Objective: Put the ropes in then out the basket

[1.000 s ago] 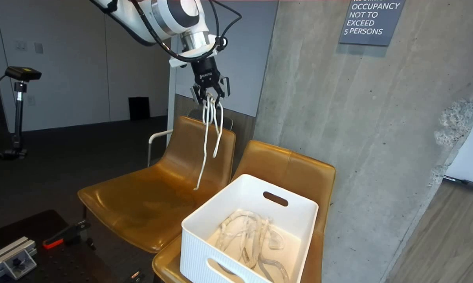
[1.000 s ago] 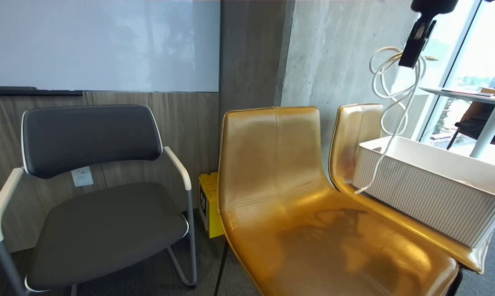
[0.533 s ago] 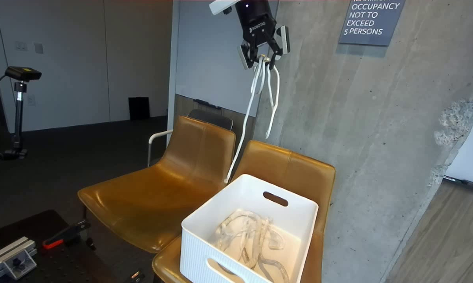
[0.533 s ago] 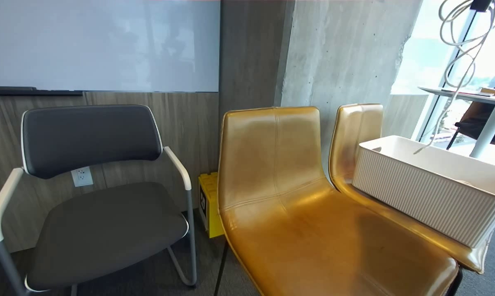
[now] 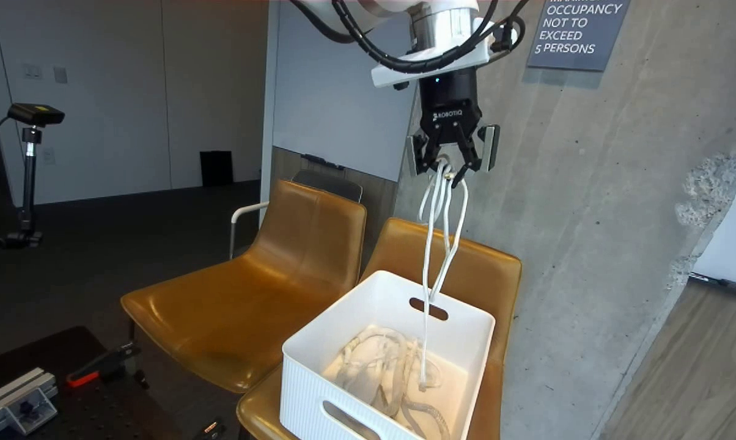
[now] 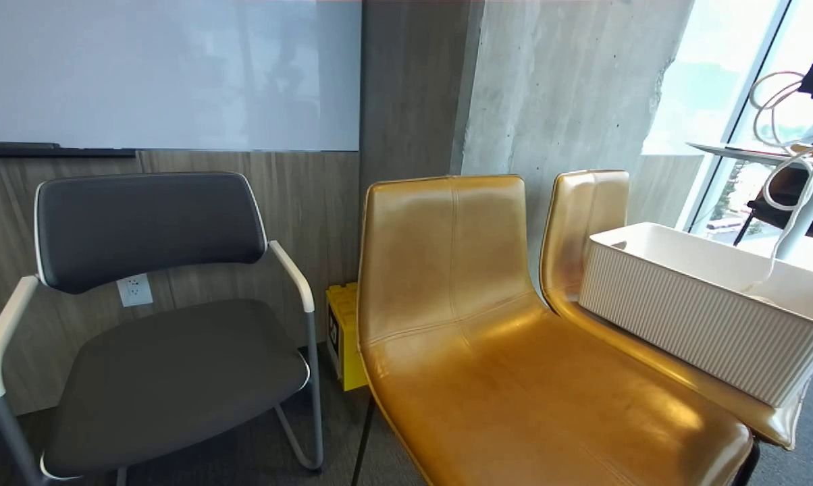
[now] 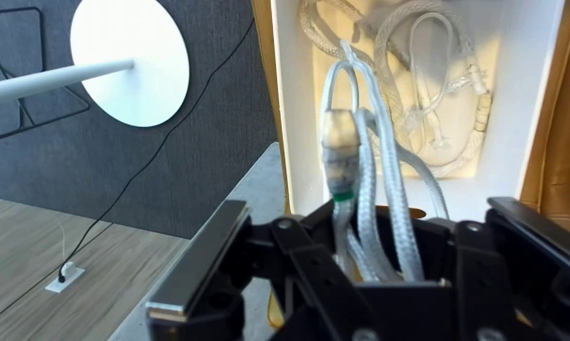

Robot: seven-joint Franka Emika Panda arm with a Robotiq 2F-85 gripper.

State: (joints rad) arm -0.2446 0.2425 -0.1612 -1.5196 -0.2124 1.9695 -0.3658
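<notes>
Grasps a long white braided rope [image 5: 426, 269] in the black two-fingered Robotiq hand [image 5: 446, 170], clenched on the gathered strands at the top. Hangs well above the rim of a white ribbed plastic basket [image 5: 307, 391] with oval handle slots. Lets the rope dangle in several loops and straighter lengths; trails the longest strand down past the rim, inside the basket, in both exterior views. Crosses in front of the far handle slot with that same strand in an exterior view. Cannot tell contact from a gap between its lowest end and the basket's floor.

Holds a tangle of off-white braided ropes [image 5: 398, 382], thick and thin, down on that pale floor. Shows, in the wrist view, a beige-and-grey tapered piece [image 7: 341, 147], banded in green, among the grasped strands, and a round white pedestal base [image 7: 152, 90] off to the side of the basket.

Carries the basket on the seat of a brown leather chair [image 5: 490, 269], just beside a matching leather chair [image 5: 221, 305]. Backs onto a grey concrete wall [image 5: 563, 214] bearing a dark grey sign [image 5: 579, 33] with white lettering. Includes, well apart from the basket in an exterior view, a dark grey padded chair [image 6: 177, 378] with white armrests and, near it, a yellow box [image 6: 350, 337].
</notes>
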